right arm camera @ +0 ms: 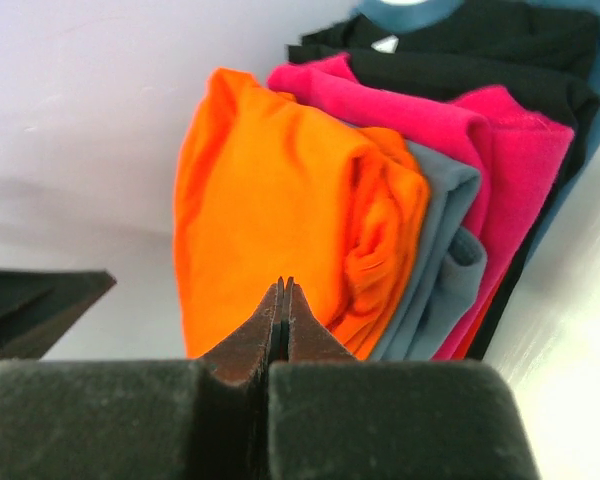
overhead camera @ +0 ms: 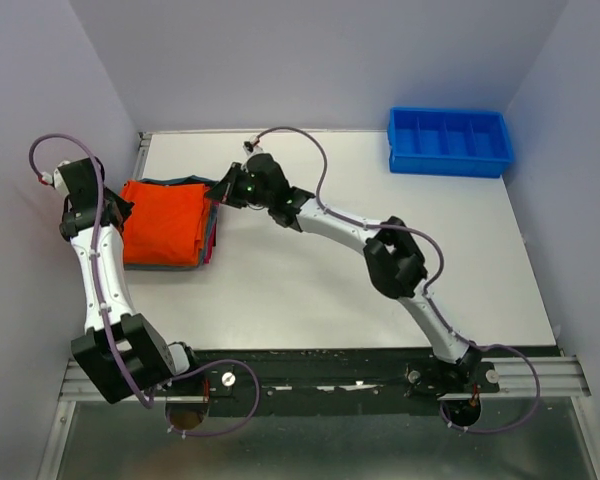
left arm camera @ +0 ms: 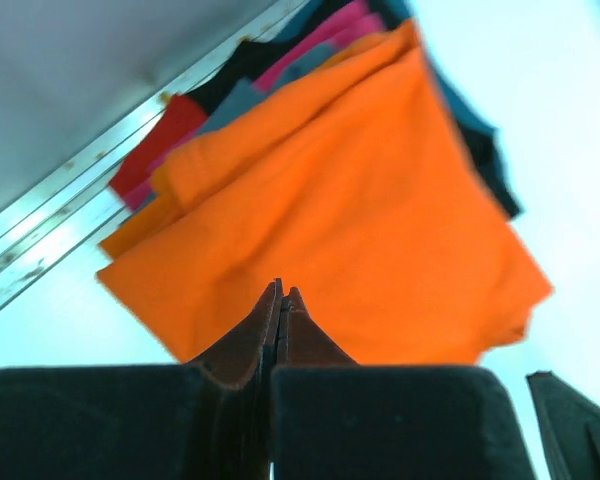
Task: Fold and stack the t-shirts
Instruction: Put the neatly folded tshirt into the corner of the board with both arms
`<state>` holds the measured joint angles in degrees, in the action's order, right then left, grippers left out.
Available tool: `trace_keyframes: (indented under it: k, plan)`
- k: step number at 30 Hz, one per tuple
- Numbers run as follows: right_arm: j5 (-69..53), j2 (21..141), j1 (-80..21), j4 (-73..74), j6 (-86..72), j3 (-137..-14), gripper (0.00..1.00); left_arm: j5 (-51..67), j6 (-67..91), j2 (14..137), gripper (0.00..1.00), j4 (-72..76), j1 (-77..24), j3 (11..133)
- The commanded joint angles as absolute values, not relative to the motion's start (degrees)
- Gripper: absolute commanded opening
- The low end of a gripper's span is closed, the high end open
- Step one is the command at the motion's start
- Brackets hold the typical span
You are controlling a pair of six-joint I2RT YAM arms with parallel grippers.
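A stack of folded t-shirts [overhead camera: 165,225] lies at the table's far left, a bright orange one on top with teal, pink-red and dark layers below. The left wrist view shows the orange top shirt [left arm camera: 360,220] spread over the others. The right wrist view shows the stack's edge [right arm camera: 310,210]: orange, grey-teal, pink-red, black. My left gripper [overhead camera: 120,212] is at the stack's left edge, shut and empty [left arm camera: 283,292]. My right gripper [overhead camera: 220,190] is at the stack's far right corner, shut and empty [right arm camera: 283,285].
A blue plastic bin with dividers [overhead camera: 448,141] stands at the table's far right. White walls close in the left, back and right. A metal rail [left arm camera: 70,220] runs along the table's left edge beside the stack.
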<state>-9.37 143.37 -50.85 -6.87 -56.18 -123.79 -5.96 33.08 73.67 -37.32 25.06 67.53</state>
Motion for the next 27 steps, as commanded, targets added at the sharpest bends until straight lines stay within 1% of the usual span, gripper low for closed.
trace_keyframes:
  k: [1, 3, 5, 6, 8, 9, 10, 13, 15, 16, 18, 21, 23, 26, 27]
  plan:
    - [-15.0, 128.5, -49.3, -11.8, -49.7, -111.5, 0.01, 6.3, 34.7, 72.2, 0.0, -33.8, 22.6, 69.9]
    - [-18.4, 122.0, -47.2, -18.9, -50.4, -99.5, 0.02, 7.0, 35.7, 70.9, 0.0, -31.4, 18.3, 68.3]
    - [-20.3, 115.2, -44.1, -26.2, -52.3, -87.2, 0.1, 5.5, 37.3, 69.4, 0.02, -27.9, 11.9, 65.6]
    - [-20.9, 111.3, -42.2, -29.5, -52.7, -81.9, 0.17, 5.5, 38.3, 68.6, 0.05, -25.4, 8.8, 63.7]
    - [-20.7, 104.0, -38.7, -30.8, -51.3, -71.8, 0.32, 7.1, 40.7, 67.8, 0.14, -18.1, 2.7, 59.7]
    - [-20.1, 99.6, -36.9, -29.8, -49.4, -68.0, 0.44, 7.3, 41.6, 67.7, 0.2, -15.1, 0.2, 57.9]
    - [-19.1, 95.8, -35.0, -28.2, -47.7, -63.9, 0.56, 7.4, 42.1, 67.8, 0.28, -12.0, -4.0, 56.6]
    - [-12.9, 81.9, -31.1, -20.1, -40.9, -53.3, 1.0, 5.5, 41.4, 68.1, 0.76, -4.3, -12.5, 52.9]
    - [-7.1, 73.3, -29.0, -13.8, -37.3, -47.4, 1.0, 3.0, 39.8, 68.4, 0.95, -0.9, -18.8, 50.6]
    - [-5.4, 69.1, -27.9, -10.8, -34.9, -45.1, 1.0, 1.9, 38.6, 68.5, 0.99, -0.3, -22.1, 49.4]
    - [-2.2, 62.0, -27.0, -4.6, -30.2, -40.4, 1.0, -2.9, 35.3, 67.6, 0.99, 3.0, -27.7, 45.9]
    - [4.4, 50.5, -26.9, 2.3, -27.1, -33.1, 1.0, -6.7, 30.5, 63.6, 0.99, 11.3, -32.9, 36.3]
    - [7.5, 42.5, -26.9, 2.6, -26.5, -27.0, 1.0, -6.4, 28.3, 60.7, 0.99, 16.8, -34.4, 30.1]
    - [11.2, 30.8, -26.9, 1.8, -25.9, -19.4, 1.0, -5.7, 25.4, 56.9, 0.99, 21.2, -35.4, 23.1]
    - [12.5, 29.1, -26.9, 1.3, -25.5, -17.1, 1.0, -5.5, 24.5, 55.6, 0.99, 22.3, -35.6, 21.1]
